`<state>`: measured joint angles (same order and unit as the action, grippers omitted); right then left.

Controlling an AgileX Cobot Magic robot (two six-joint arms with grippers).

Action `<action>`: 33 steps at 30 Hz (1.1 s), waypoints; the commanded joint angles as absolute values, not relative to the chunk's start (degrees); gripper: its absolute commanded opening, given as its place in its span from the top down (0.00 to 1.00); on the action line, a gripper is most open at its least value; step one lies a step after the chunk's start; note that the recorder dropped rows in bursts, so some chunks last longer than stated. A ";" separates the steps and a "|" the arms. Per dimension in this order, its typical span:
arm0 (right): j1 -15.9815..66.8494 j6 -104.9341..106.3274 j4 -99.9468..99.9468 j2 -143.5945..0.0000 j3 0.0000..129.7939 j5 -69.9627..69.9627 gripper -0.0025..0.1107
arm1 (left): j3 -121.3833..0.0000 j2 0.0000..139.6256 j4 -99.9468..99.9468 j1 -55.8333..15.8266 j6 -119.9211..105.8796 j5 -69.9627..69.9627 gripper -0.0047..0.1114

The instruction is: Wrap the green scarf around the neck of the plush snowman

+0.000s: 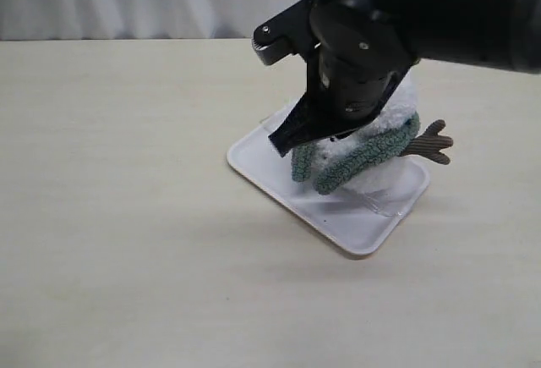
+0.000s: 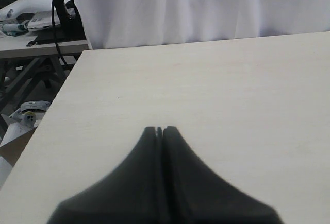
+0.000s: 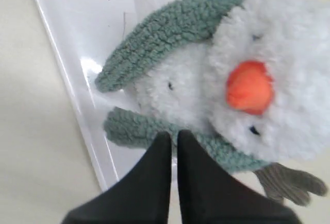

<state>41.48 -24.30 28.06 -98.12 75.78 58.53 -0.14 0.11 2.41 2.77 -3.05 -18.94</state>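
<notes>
The plush snowman [image 3: 289,95] lies on a white tray [image 3: 77,80], its orange nose facing the right wrist camera. The green scarf [image 3: 165,33] runs around the snowman's neck, and its two rounded ends stick out apart over the white body toward the tray. My right gripper [image 3: 173,134] is slightly open, its tips just over the lower scarf end [image 3: 129,126], with nothing seen pinched. In the exterior view my right gripper [image 1: 283,144] hangs over the scarf [image 1: 355,161] and hides most of the snowman [image 1: 385,178]. My left gripper [image 2: 160,130] is shut over bare table.
The tray [image 1: 338,220] sits at an angle mid-table. A brown twig arm [image 1: 431,141] pokes out past the tray's right side. Pale tabletop [image 1: 127,216] stretches left and in front. A white curtain [image 2: 206,7] hangs behind the table's far edge.
</notes>
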 commanded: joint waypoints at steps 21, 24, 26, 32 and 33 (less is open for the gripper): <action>31.86 -41.19 39.47 -93.34 52.28 27.18 0.94 | 0.00 0.00 2.38 2.99 -2.91 -18.50 0.96; 31.86 -41.19 38.45 -92.98 52.28 27.27 0.94 | 0.00 0.00 2.38 2.99 -2.91 -18.50 0.96; 32.16 -41.19 37.50 -91.84 52.28 27.10 0.94 | 0.00 0.00 2.38 2.99 -2.91 -18.50 0.96; 32.16 -39.49 35.28 -85.00 52.28 27.45 0.94 | 0.00 0.00 2.38 2.99 -2.91 -18.50 0.96; 32.16 -39.49 35.44 -84.01 52.28 27.72 0.94 | 0.00 0.00 2.38 2.99 -2.91 -18.50 0.96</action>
